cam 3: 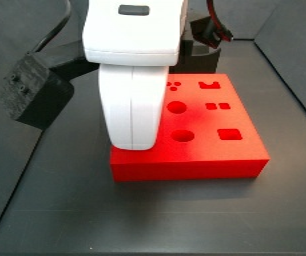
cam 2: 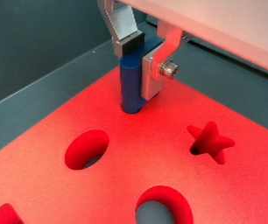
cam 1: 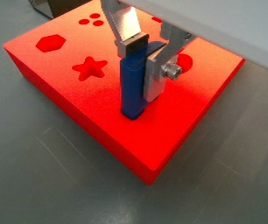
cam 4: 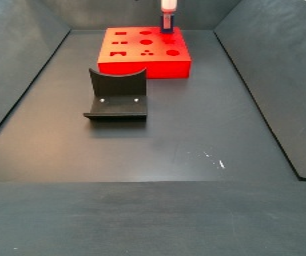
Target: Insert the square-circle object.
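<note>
Two claw [cam 1: 144, 54] fingers clamp the peg [cam 1: 134, 87] near its top, upright on the block [cam 1: 172, 122]; it looks light, stiff, likely slippery.

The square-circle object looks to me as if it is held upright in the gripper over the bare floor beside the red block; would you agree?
Not quite: the square-circle object is upright in the gripper, but a wrist view shows its lower end on the red block, not over the floor.

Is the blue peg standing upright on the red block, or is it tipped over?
Upright. In both wrist views the square-circle object stands vertical between the gripper jaws, its lower end on the red block. Whether it has entered a hole, cannot tell.
</note>
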Available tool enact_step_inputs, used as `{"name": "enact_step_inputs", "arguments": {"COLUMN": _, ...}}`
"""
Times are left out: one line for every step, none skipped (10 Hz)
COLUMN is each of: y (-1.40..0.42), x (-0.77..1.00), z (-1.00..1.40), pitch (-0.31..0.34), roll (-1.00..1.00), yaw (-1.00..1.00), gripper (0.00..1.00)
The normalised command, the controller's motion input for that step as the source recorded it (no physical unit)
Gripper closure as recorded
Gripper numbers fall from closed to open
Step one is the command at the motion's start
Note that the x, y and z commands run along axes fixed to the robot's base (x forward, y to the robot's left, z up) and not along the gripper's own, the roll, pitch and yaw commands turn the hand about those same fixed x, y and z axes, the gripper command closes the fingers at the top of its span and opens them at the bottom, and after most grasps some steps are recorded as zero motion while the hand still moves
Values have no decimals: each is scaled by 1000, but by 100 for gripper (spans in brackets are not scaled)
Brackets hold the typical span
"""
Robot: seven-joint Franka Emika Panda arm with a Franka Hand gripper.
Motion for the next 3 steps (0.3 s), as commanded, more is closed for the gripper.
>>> {"name": "enact_step_inputs", "arguments": {"y": 91, "x": -329, "z": -471, "pitch": 87, "roll": 77, "yaw": -86, "gripper": 100}}
{"name": "enact_step_inputs", "arguments": {"y": 0, "x": 0, "z": 0, "pitch": 0, "roll": -6, "yaw": 0, "gripper": 100}}
{"name": "enact_step_inputs", "arguments": {"y": 0, "x": 0, "z": 0, "pitch": 0, "roll": 0, "yaw": 0, "gripper": 100}}
